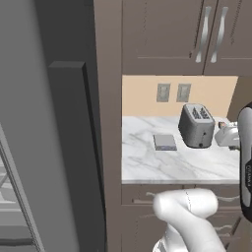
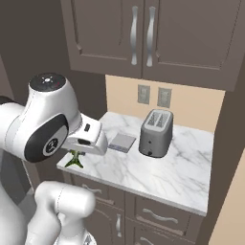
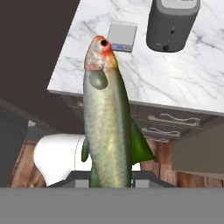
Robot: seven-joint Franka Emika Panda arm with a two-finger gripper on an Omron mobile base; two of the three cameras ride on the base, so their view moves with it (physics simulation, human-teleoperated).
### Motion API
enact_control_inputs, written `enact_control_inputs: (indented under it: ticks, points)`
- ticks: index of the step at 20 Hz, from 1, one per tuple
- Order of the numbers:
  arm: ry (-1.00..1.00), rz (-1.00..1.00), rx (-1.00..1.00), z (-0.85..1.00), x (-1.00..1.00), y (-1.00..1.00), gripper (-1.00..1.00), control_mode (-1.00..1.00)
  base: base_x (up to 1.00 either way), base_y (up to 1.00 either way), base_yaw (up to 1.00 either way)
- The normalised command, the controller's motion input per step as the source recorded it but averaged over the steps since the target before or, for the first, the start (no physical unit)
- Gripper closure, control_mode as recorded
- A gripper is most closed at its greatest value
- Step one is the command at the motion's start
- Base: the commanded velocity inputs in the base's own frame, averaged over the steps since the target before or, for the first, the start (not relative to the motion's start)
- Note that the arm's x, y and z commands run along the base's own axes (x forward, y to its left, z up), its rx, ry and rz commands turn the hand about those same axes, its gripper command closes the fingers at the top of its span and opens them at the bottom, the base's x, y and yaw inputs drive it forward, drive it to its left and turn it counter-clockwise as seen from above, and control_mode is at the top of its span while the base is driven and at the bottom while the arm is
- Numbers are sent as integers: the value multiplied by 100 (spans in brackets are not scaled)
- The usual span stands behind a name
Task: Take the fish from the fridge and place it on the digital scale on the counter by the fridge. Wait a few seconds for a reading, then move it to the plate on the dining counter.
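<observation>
My gripper is shut on the fish, an olive-green body with an orange-red head that points away from the hand toward the counter. From the right base view, the fish's green tail hangs under the gripper, just off the counter's front left corner. The digital scale, a flat grey square, lies bare on the marble counter beyond the fish's head, also seen as the scale. The fridge stands to the left, its door open. The plate and dining counter are out of view.
A silver two-slot toaster stands right of the scale. Brown wall cabinets hang above the counter, and drawers sit below it. A tall brown panel separates the fridge from the counter.
</observation>
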Motion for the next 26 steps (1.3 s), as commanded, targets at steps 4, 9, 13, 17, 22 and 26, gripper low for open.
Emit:
enact_control_inputs:
  ticks: [4, 9, 13, 17, 22, 26]
  points:
    - [0, 0, 0, 0, 0, 0, 100, 100, -82, -1, 0]
    - [0, 0, 0, 0, 0, 0, 100, 100, -92, -7, 0]
    - [0, 0, 0, 0, 0, 0, 100, 100, -78, -24, 0]
    - [0, 0, 0, 0, 0, 0, 100, 100, -87, -38, 0]
    - [0, 0, 0, 0, 0, 0, 100, 100, -71, -85, 16]
    - [0, 0, 0, 0, 0, 0, 100, 100, -58, -94, 49]
